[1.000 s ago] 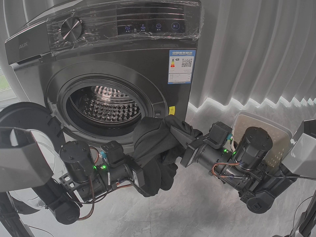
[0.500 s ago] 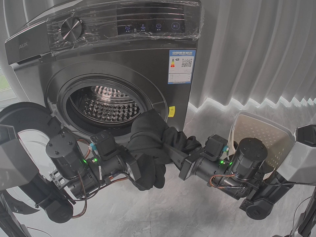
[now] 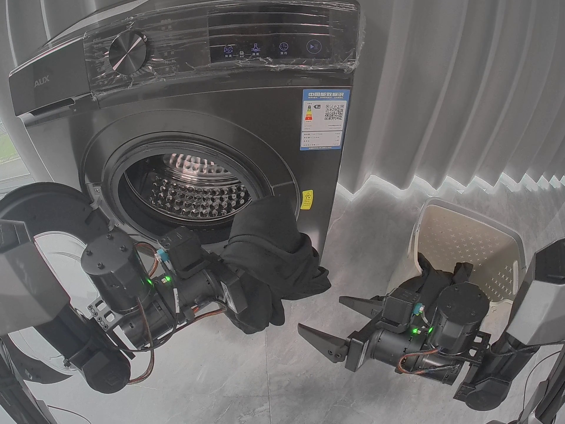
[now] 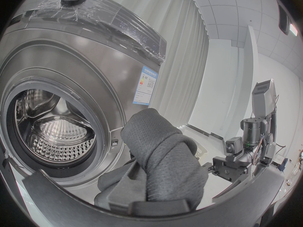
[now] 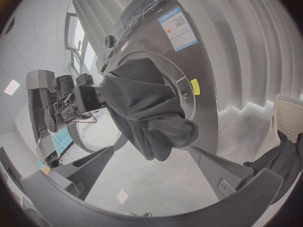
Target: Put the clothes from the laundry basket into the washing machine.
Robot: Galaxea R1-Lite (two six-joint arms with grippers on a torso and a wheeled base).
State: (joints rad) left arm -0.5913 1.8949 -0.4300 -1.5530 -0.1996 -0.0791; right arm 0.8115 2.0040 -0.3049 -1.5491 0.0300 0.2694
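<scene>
A black garment [image 3: 268, 254] hangs just below the right side of the washing machine's open drum [image 3: 188, 192], bunched over my left gripper [image 3: 238, 287], which is shut on it. In the left wrist view the cloth [image 4: 164, 155] is wrapped over the fingers [image 4: 126, 186]. My right gripper [image 3: 321, 315] is open and holds nothing, low over the floor between the machine and the laundry basket [image 3: 471, 237]. Its fingers [image 5: 94, 164] frame the hanging garment [image 5: 142, 104] from a distance. More dark clothing [image 3: 438, 275] lies in the basket.
The machine's round door [image 3: 41, 219] stands swung open on the left, behind my left arm. A white pleated curtain [image 3: 459, 78] runs behind the machine and basket. Grey tiled floor [image 3: 306, 378] lies in front.
My right gripper let go of the black garment, opened, and drew back down towards the basket. The left gripper kept its hold and carried the garment slightly left, closer to the drum opening.
</scene>
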